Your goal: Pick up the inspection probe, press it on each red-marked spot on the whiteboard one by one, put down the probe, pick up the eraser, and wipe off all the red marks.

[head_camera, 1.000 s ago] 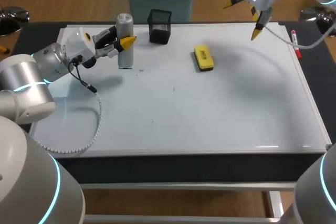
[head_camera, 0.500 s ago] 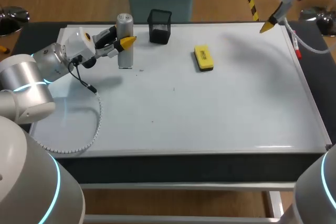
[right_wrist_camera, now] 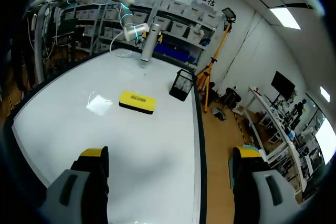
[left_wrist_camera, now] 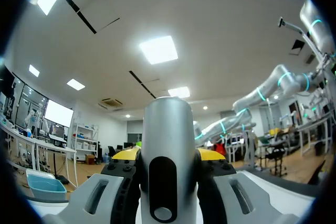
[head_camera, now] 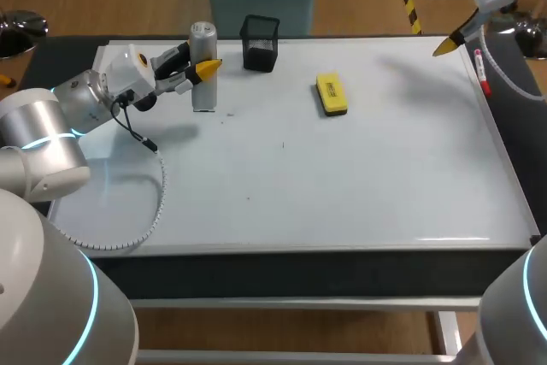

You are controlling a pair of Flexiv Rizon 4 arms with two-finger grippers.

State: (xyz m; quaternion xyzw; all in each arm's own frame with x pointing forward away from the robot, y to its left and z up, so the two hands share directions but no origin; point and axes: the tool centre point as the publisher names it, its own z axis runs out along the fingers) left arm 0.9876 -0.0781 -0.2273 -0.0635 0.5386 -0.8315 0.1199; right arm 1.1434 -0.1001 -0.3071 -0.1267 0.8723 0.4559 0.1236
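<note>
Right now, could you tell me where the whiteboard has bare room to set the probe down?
The near half of the whiteboard, this side of the eraser, is bare, as is the stretch between eraser and marker. The left is crowded: probe in my left jaws, cup, trailing cable.

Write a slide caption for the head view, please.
Left gripper holds the probe upright above the whiteboard; right gripper open, eraser untouched.

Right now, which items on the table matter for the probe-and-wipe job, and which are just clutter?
Job: inspection probe, held in the left gripper; yellow eraser; whiteboard.
Lying about: black mesh cup; red marker at the whiteboard's right edge.
</note>
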